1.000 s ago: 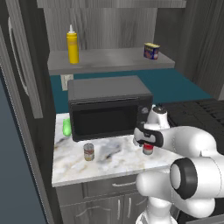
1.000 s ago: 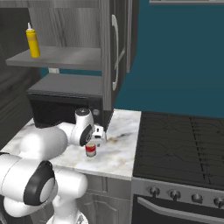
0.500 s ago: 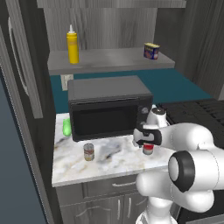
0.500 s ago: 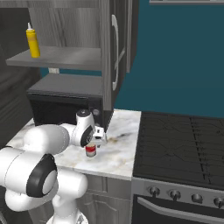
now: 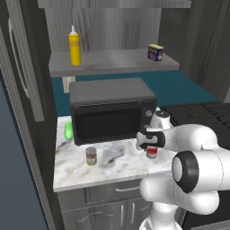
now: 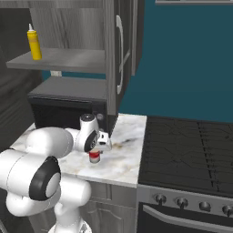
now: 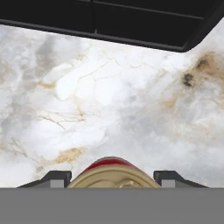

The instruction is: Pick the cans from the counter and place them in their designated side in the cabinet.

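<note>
Already down at the marbled worktop (image 5: 112,168), your gripper (image 7: 112,176) straddles the red-and-white can (image 5: 152,152), which stands upright just in front of the black microwave (image 5: 112,110) near the worktop's right end, close to the stove (image 6: 191,150). From the hand view, the two dark fingertips (image 7: 54,177) sit either side of the can's gold-tan top with little or no gap, so the jaws look drawn in around the can; whether they are truly pressing on it, you cannot tell from these pictures. The can's base appears to rest on the stone, so the lift looks not yet begun.

Judge the task as barely under way. Neither can is in the cabinet (image 5: 112,27): the brownish-red can (image 5: 91,156) stands alone further left on the worktop, well apart from the gripper, with a green item (image 5: 68,130) behind it beside the microwave. Up on the grey shelf (image 5: 112,63) you have only the yellow squeeze bottle (image 5: 74,46) at the left and the blue-and-yellow tin (image 5: 155,52) at the right, with bare board between them.

What remains, by this reading: secure the first can, raise it clear of the microwave, set it on its proper side of the shelf, then do likewise for the second can.
</note>
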Tool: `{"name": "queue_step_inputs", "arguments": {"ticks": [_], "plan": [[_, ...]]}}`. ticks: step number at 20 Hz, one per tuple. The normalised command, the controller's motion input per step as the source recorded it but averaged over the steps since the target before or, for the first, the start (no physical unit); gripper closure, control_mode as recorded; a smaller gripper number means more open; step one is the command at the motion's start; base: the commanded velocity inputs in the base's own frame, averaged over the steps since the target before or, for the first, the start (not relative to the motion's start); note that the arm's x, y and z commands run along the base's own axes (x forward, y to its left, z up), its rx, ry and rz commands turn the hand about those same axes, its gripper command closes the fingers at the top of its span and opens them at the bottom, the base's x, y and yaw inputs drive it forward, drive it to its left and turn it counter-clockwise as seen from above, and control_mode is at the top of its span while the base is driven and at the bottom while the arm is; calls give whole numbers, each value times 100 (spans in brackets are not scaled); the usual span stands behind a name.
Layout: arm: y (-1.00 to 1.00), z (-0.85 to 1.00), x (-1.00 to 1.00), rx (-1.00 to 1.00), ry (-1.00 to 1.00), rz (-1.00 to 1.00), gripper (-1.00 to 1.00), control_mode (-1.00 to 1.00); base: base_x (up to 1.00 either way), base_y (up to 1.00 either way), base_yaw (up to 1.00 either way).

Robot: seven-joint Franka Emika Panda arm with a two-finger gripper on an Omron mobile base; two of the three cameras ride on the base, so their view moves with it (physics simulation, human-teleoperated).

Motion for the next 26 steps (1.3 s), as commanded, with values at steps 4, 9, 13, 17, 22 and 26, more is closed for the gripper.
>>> {"name": "queue_step_inputs", "arguments": {"ticks": [4, 9, 13, 17, 22, 26], "plan": [[0, 0, 0, 0, -2, 0, 100, -100, 0, 0, 0], [0, 19, -11, 0, -8, 0, 100, -100, 0, 0, 0], [0, 30, -20, 0, -10, 0, 100, -100, 0, 0, 0], [0, 33, -24, 0, -11, 0, 100, -100, 0, 0, 0], [0, 31, -21, 0, -9, 0, 100, -100, 0, 0, 0], [0, 27, -19, 0, -8, 0, 100, -100, 0, 0, 0]]}}
